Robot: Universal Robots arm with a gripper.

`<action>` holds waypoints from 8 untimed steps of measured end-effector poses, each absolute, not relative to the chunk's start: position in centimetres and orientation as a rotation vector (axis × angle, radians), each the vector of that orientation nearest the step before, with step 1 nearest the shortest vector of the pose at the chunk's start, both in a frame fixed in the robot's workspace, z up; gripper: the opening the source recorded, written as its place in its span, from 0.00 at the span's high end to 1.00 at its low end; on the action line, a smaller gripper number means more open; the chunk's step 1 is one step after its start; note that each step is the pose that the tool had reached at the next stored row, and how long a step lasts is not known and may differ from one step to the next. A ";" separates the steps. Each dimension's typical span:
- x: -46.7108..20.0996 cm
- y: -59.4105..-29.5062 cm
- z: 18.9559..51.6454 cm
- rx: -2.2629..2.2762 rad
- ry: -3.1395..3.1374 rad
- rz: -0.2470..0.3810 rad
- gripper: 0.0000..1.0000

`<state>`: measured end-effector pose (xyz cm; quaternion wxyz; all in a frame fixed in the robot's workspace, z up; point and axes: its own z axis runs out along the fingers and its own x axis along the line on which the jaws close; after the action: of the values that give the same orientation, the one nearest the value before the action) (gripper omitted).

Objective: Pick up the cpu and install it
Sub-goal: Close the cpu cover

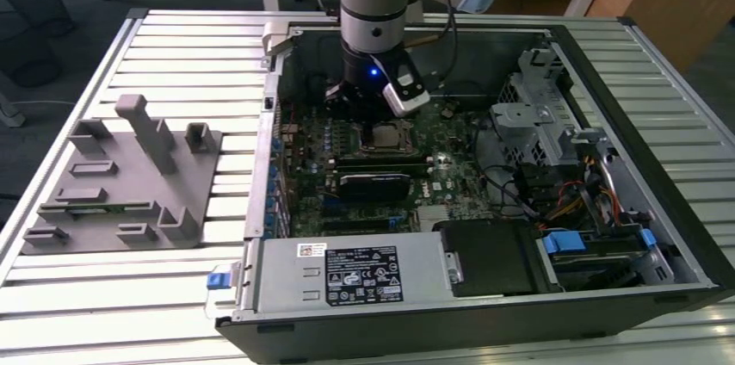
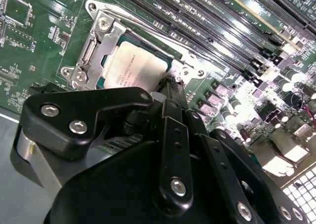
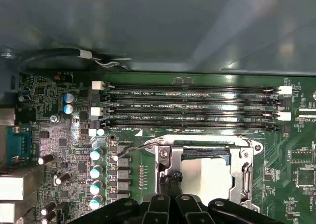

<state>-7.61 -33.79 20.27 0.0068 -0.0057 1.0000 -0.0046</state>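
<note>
The cpu (image 1: 385,135) lies flat in its socket on the green motherboard inside the open computer case, its silvery-white top up. In both wrist views the cpu (image 2: 133,66) (image 3: 207,172) is framed by the metal socket frame (image 2: 91,51) (image 3: 168,159). My gripper (image 1: 365,114) hangs straight down just above the socket. Its black fingers (image 2: 170,93) are together, with the tip at the socket frame's edge beside the cpu, and nothing is held between them. A thin metal lever (image 3: 133,146) sticks out from the socket's side.
Empty memory slots (image 3: 192,108) run alongside the socket. Case walls (image 1: 275,124), a drive cage (image 1: 540,124) and the power supply (image 1: 344,275) enclose the board. A grey plastic fixture (image 1: 126,176) stands on the slatted table at the exterior view's left.
</note>
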 end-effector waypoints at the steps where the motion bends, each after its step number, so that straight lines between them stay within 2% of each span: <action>1: -7.6 -33.8 20.3 -0.018 3.128 -0.014 0.89; 8: -7.6 -33.8 20.2 -0.018 3.128 -0.013 0.89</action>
<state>-7.62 -33.78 20.21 0.0069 -0.0056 1.0000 -0.0040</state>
